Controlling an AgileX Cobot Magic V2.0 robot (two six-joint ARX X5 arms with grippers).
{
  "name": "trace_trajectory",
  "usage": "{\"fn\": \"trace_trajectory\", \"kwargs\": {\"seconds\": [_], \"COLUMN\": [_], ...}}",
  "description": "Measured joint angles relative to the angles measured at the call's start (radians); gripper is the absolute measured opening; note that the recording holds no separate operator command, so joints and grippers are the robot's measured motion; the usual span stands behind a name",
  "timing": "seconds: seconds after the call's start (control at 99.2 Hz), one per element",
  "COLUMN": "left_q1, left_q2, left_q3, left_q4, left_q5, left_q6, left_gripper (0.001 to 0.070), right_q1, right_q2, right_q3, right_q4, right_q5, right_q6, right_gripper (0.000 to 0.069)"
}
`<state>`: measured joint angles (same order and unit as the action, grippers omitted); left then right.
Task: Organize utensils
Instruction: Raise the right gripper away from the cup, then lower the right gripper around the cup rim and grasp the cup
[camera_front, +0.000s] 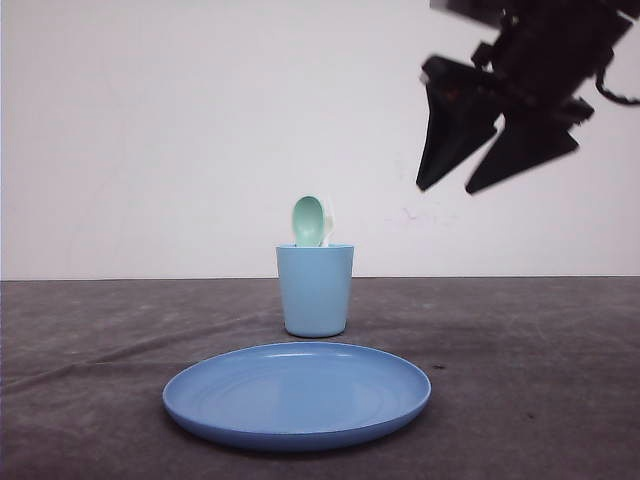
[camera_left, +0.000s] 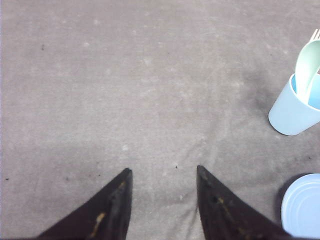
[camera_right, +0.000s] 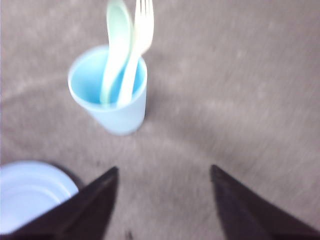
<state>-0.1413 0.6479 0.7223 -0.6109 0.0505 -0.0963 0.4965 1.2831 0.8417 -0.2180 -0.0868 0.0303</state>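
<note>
No readable text, labels, numbers anywhere

Our left tool (camera_left: 162, 172) hangs over the bare gray desk (camera_left: 140, 90) with its two dark fingers (camera_left: 112, 207) spread apart and nothing between them. Off to one side ahead stands a light blue cup (camera_left: 290, 117) holding the green spoon (camera_left: 306, 67) and white fork (camera_left: 315, 35). Nearer, a blue plate (camera_left: 302, 205) peeks in.

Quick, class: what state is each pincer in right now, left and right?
Left pincer: open, holding nothing.
Right pincer: open, holding nothing.
</note>
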Motion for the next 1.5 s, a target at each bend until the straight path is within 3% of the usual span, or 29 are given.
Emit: {"fn": "trace_trajectory", "kwargs": {"seconds": [0.171,0.444,0.837,1.502], "left_q1": [0.000,0.000,0.000,0.000], "left_q2": [0.000,0.000,0.000,0.000], "left_q3": [0.000,0.000,0.000,0.000], "left_q4": [0.000,0.000,0.000,0.000], "left_q5": [0.000,0.000,0.000,0.000], "left_q6": [0.000,0.000,0.000,0.000], "left_gripper": [0.0229,0.0229,0.0229,0.0229], "right_q1": [0.002,0.036,0.082,0.081], "right_q2": [0.035,0.150,0.365,0.620], "right_q3": [-0.019,-0.019,-0.015,0.223], "right_q4": [0.021,0.162,0.521,0.497], "right_q5": [0.000,-0.001,-0.101,-0.122], "right_q6": [0.003,0.010,0.046,0.052], "right_gripper": [0.0684,0.0682,0.0682,0.0681]}}
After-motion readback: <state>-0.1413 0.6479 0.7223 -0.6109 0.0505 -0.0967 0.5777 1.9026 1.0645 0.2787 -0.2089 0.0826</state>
